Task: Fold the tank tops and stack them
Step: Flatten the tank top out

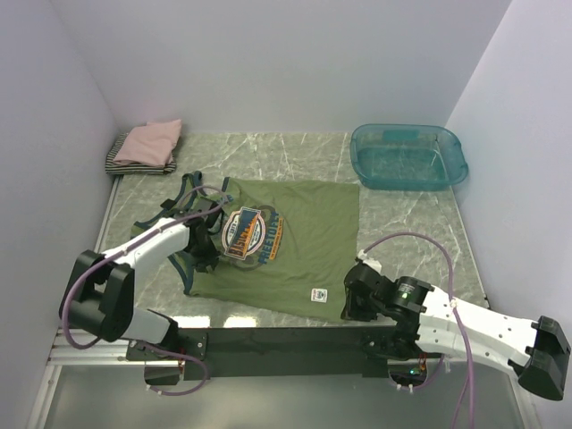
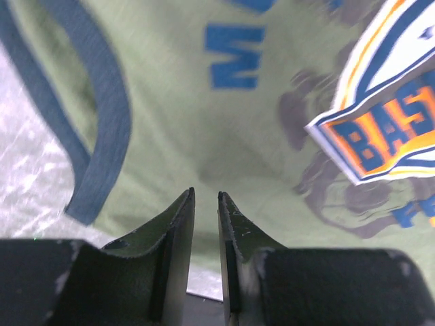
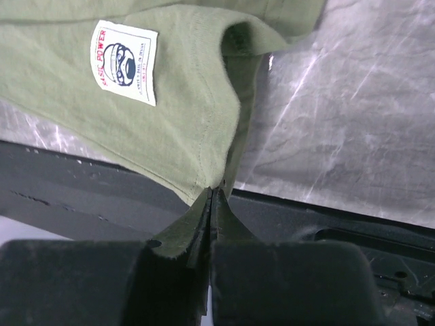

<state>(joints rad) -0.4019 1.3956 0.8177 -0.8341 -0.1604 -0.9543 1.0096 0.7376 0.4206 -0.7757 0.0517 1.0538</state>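
Observation:
An olive-green tank top (image 1: 299, 255) with navy trim lies spread flat mid-table, its round blue-orange print (image 1: 252, 233) facing up. My left gripper (image 1: 204, 237) hovers over its left side, near the navy armhole edge (image 2: 109, 122). The jaws of the left gripper (image 2: 205, 195) stand a narrow gap apart with nothing between them. My right gripper (image 1: 351, 301) is at the shirt's near right corner. In the right wrist view it (image 3: 214, 190) is shut on the hem corner (image 3: 204, 163), beside a white label (image 3: 124, 62). A folded pink top (image 1: 150, 141) rests on a striped one (image 1: 121, 161) at the back left.
A see-through teal tub (image 1: 408, 156) stands at the back right. A black rail (image 1: 286, 340) runs along the near table edge under the shirt's corner. White walls close in on the left, back and right.

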